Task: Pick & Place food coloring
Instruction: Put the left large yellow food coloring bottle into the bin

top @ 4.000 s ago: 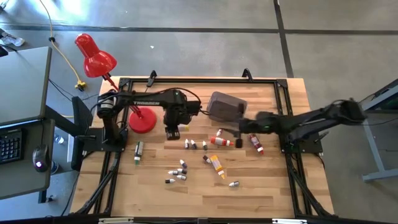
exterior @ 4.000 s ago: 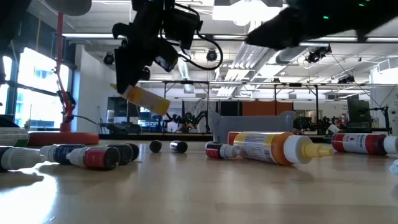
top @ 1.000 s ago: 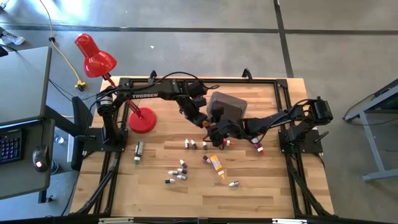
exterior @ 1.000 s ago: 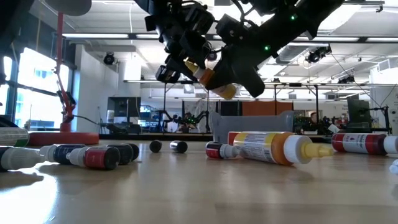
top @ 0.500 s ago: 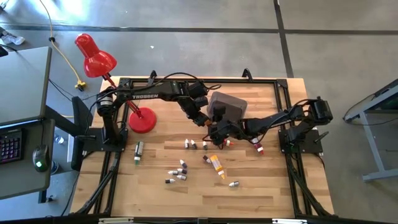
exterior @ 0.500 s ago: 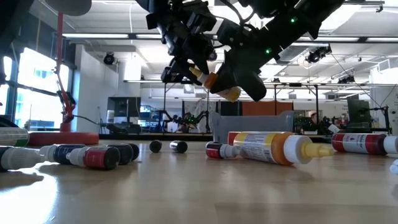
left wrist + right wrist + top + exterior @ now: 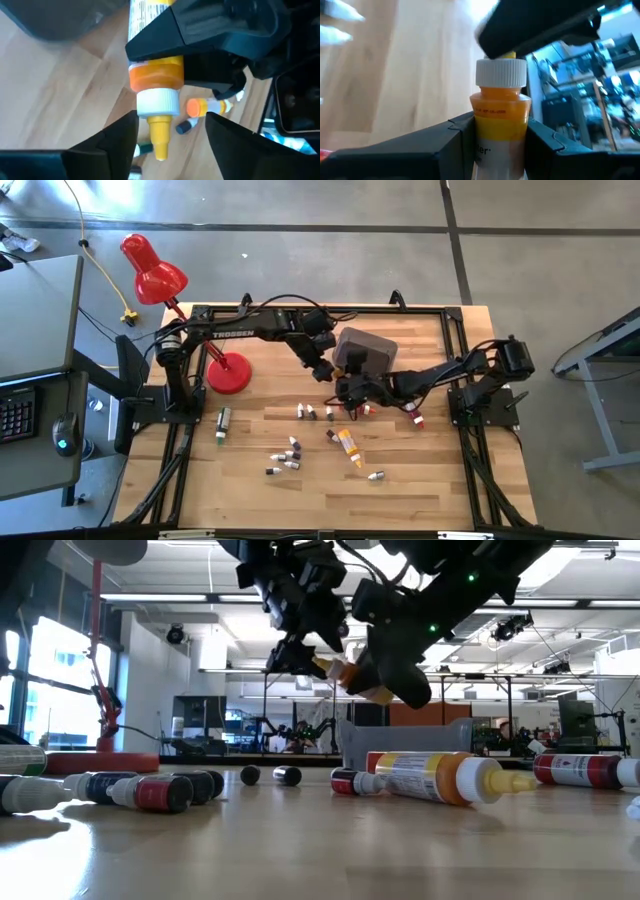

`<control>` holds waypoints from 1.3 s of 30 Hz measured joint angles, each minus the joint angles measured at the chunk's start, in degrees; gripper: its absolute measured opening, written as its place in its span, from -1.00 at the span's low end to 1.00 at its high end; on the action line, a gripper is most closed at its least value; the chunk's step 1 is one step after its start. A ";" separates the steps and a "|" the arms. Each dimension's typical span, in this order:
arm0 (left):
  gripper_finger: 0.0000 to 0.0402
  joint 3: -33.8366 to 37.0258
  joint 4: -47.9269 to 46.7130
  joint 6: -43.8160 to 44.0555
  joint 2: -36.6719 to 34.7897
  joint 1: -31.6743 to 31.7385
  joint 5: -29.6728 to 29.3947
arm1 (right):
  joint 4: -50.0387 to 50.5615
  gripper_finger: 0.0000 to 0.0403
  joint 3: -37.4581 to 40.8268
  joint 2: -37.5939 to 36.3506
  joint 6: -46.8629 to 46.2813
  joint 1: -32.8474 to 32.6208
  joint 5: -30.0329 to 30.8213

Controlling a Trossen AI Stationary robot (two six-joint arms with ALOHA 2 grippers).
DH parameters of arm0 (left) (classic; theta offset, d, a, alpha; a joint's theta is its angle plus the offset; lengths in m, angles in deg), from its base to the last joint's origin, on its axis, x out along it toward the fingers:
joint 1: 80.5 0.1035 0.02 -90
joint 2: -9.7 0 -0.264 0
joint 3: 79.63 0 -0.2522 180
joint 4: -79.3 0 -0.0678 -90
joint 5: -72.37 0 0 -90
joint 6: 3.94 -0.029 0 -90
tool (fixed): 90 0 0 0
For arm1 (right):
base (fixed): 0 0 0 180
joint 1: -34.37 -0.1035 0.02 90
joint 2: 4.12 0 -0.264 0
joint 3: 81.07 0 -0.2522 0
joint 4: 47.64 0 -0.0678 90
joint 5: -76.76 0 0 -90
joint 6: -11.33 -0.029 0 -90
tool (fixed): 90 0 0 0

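Food coloring bottle (image 7: 345, 385), orange with yellow tip, we find airborne beside the grey tub (image 7: 362, 350), near the table's (image 7: 460, 480) far edge. Low view: above the wood. Left wrist view: left gripper (image 7: 170, 131) spread apart around the cap. Right wrist view: right gripper (image 7: 495, 131) clamps the body.

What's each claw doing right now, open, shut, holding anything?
Left claw: open, fingers either side of the orange-yellow bottle's cap, not gripping it.
Right claw: shut on the orange-yellow bottle, held in the air by the grey tub.
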 joint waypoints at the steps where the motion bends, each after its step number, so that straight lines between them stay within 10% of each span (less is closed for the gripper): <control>1: 0.15 -0.02 0.50 -0.01 0.00 0.10 0.13 | 0.37 -0.43 0.00 -0.02 -0.87 0.16 0.63; 16: 0.12 -25.47 -25.33 -19.12 -0.58 9.76 -9.68 | 16.28 -0.43 0.02 -6.15 -20.24 5.33 7.20; 22: 0.12 -37.19 -28.16 -23.94 -1.44 12.37 -12.86 | 6.65 -0.43 5.43 -11.64 -26.92 9.31 6.92; 31: 0.12 -44.84 -24.76 -33.53 -1.99 12.29 -12.10 | -43.17 -0.43 28.75 -13.03 -31.03 20.75 -17.63; 39: 0.12 -44.74 -24.07 -37.46 -1.40 12.31 -14.77 | -45.37 -0.43 29.30 -8.02 -29.87 23.94 -29.96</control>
